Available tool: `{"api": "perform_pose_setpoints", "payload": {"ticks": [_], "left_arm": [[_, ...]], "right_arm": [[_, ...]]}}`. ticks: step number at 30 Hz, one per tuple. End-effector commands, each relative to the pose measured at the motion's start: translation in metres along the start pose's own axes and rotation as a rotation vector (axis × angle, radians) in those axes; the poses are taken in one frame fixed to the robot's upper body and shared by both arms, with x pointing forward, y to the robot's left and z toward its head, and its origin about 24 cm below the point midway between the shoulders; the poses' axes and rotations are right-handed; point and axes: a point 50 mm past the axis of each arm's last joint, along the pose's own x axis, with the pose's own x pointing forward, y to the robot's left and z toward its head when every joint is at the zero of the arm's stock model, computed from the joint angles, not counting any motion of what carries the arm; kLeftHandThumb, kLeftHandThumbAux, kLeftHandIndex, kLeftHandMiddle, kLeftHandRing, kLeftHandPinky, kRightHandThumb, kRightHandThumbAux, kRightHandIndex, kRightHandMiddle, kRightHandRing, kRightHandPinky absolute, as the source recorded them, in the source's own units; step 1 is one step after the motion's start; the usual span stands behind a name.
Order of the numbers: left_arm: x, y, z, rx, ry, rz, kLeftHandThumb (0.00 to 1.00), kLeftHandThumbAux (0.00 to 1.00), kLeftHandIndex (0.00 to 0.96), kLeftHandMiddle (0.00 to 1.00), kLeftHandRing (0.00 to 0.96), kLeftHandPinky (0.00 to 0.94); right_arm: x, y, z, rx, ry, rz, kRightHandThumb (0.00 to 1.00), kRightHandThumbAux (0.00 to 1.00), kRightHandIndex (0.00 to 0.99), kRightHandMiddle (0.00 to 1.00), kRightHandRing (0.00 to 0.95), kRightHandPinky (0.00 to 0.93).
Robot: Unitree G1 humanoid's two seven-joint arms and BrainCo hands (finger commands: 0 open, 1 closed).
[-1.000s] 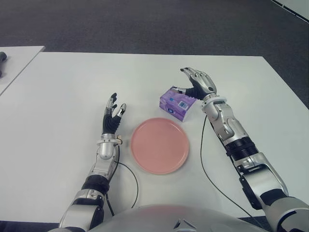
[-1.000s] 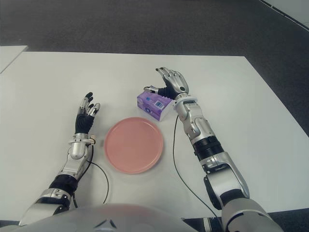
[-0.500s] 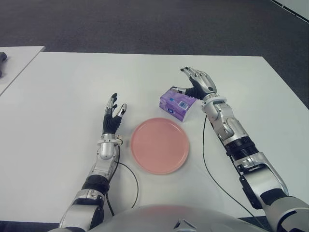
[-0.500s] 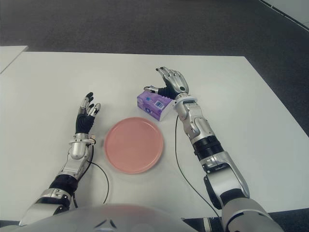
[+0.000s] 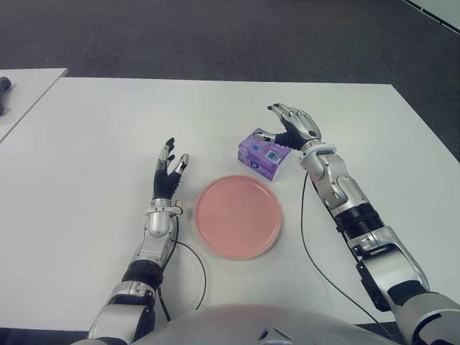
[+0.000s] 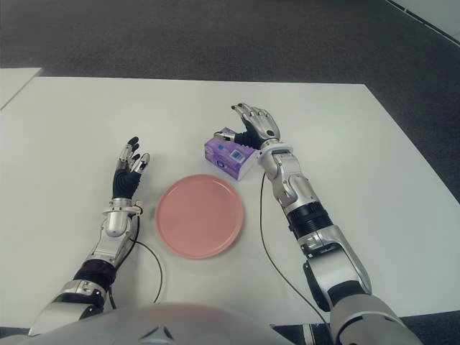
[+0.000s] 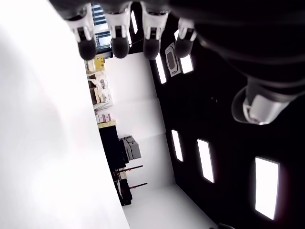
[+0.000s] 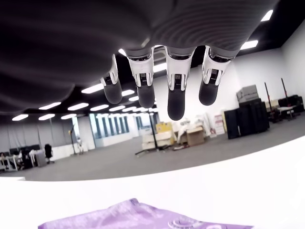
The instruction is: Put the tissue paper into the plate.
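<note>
A purple tissue pack [image 5: 261, 153] lies on the white table [image 5: 108, 129], just behind the right rim of the pink plate [image 5: 238, 215]. My right hand [image 5: 291, 123] hovers over the pack's far right end with fingers spread and curved above it, not closed on it. In the right wrist view the fingertips [image 8: 174, 105] hang free above the purple pack [image 8: 143, 219]. My left hand [image 5: 169, 172] stands to the left of the plate, fingers open and holding nothing. The plate holds nothing.
A second white table's corner [image 5: 25, 86] shows at the far left with a dark object on it. Dark carpet [image 5: 215, 36] lies beyond the table. A thin black cable [image 5: 305, 237] runs along my right arm.
The right hand has shifted slightly down and over the tissue pack, its thumb still visible over the pack's top. The pack, plate and left hand have not moved.
</note>
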Motion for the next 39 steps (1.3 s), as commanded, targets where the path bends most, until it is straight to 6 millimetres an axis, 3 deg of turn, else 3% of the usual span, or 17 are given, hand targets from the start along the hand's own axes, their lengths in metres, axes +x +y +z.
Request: {"api": "perform_pose_setpoints", "payload": {"ticks": [1, 25, 30, 39], "left_arm": [[-0.015, 0.000, -0.014, 0.007, 0.070, -0.003, 0.000, 0.422, 0.000, 0.000, 0.000, 0.000], [-0.015, -0.002, -0.014, 0.004, 0.073, -0.008, 0.000, 0.427, 0.000, 0.000, 0.000, 0.000], [-0.015, -0.002, -0.014, 0.000, 0.071, -0.011, 0.000, 0.427, 0.000, 0.000, 0.000, 0.000], [-0.016, -0.002, -0.014, 0.007, 0.069, -0.011, 0.000, 0.423, 0.000, 0.000, 0.000, 0.000]], "right_arm": [[-0.003, 0.011, -0.003, -0.007, 0.003, 0.040, 0.332, 0.123, 0.000, 0.000, 0.000, 0.000], [-0.004, 0.021, -0.002, -0.036, -0.029, 0.048, 0.290, 0.139, 0.000, 0.000, 0.000, 0.000], [-0.013, 0.076, 0.006, -0.147, -0.061, 0.167, 0.253, 0.148, 0.000, 0.000, 0.000, 0.000], [-0.012, 0.083, 0.001, -0.158, -0.092, 0.155, 0.249, 0.158, 0.000, 0.000, 0.000, 0.000]]}}
